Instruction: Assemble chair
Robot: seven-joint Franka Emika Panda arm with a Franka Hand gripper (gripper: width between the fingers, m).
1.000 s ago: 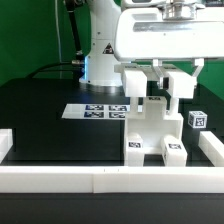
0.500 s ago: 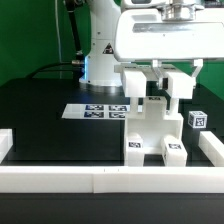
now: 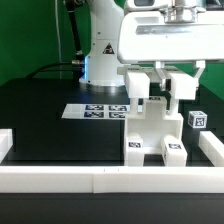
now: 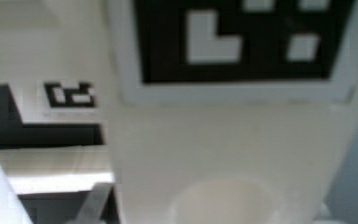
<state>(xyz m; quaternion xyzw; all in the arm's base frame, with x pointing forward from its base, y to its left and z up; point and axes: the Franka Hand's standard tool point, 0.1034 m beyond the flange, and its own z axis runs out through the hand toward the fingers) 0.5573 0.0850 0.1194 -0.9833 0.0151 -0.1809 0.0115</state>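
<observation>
Directly overhead, your gripper (image 3: 158, 88) clamps its jaws on top of the chair (image 3: 150, 130), which stands upright at five o'clock in the exterior view, long axis running to six o'clock below them.

No readable text, black-and-white square tags on the chair (image 3: 150, 128), on the marker board (image 3: 95, 111)

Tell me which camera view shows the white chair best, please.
The exterior view: the chair stands there nearly whole on the black table, two tags at its foot. The wrist view gives only a blurred close-up of one white face with a large tag.
</observation>
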